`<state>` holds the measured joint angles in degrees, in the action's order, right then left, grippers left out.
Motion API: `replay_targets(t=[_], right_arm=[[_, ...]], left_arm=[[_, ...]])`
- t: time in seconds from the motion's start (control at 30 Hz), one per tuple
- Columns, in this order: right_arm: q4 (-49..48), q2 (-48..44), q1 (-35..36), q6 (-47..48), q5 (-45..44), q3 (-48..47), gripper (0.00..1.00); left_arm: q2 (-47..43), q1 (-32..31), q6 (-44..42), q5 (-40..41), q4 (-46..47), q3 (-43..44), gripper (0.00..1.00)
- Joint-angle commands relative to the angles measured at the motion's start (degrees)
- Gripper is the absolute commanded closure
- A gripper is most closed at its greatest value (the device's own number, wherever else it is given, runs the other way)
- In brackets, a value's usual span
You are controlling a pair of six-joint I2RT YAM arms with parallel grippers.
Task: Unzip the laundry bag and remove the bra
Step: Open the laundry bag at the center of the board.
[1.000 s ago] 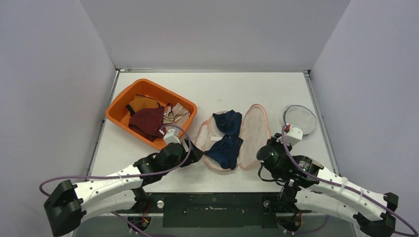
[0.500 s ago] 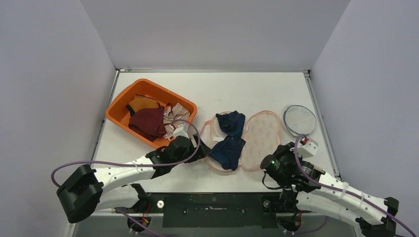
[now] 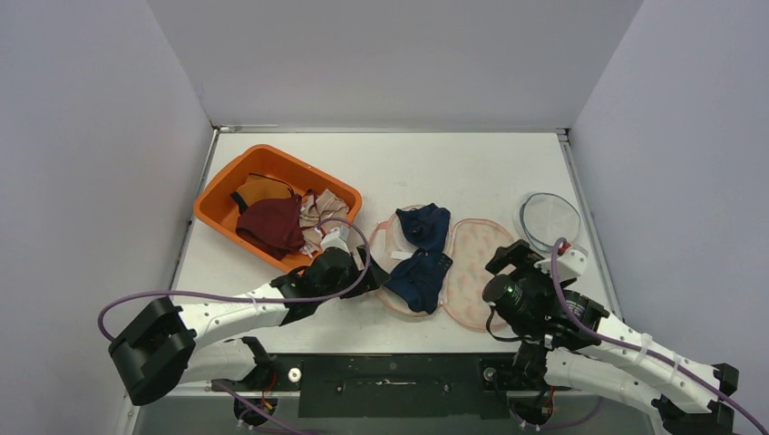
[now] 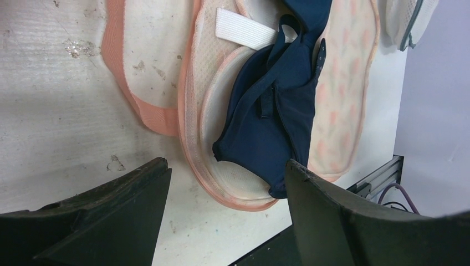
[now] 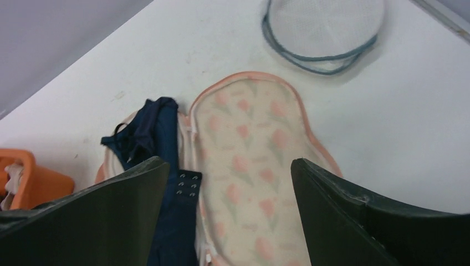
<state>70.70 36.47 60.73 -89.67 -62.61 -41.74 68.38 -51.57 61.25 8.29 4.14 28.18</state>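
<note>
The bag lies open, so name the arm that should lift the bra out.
Left. The left gripper, open, sits right beside the navy bra; the right gripper, also open, hovers by the bag's floral flap, farther away.

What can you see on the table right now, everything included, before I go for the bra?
laundry bag: one, pink mesh, unzipped and spread open mid-table, floral half to the right
bra: one, navy, lying on the bag's left half
bin: one, orange, table's far left
bin clothes: three seen, maroon garment, mustard garment, beige garment, piled inside the bin
round mesh bag: one, white with grey-blue rim, flat, right of the laundry bag
table: one, white
left gripper: one, black, open, at the bag's left edge
right gripper: one, black, open, above the floral half
</note>
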Motion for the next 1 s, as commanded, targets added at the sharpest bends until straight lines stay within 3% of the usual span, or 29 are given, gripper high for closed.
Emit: replay_targets(t=[0.0,0.07,0.2,0.37,0.73,0.97], right_arm=[[-34.07,0.94,-0.17,38.97,11.48,-1.34,0.17],[-43.29,3.06,-0.30,43.35,20.45,0.73,0.18],[-54.59,11.91,-1.82,43.75,30.31,4.66,0.19],[-72.29,18.23,-9.32,41.36,48.66,12.52,0.20],[-80.81,21.36,-17.18,40.59,50.23,23.26,0.18],[-89.44,28.05,-25.02,44.09,60.09,24.43,0.17]], left_arm=[[-3.48,0.34,-1.04,0.46,1.28,2.46,0.27],[-4.94,0.36,-1.05,0.75,0.36,2.05,0.27],[-7.30,0.46,-1.39,0.56,-2.29,1.05,0.27],[-11.32,0.47,-2.57,1.03,-8.44,0.55,0.28],[-26.00,1.61,-6.93,10.25,-25.23,4.53,0.26],[-29.04,3.70,-8.61,12.46,-28.34,5.52,0.25]])
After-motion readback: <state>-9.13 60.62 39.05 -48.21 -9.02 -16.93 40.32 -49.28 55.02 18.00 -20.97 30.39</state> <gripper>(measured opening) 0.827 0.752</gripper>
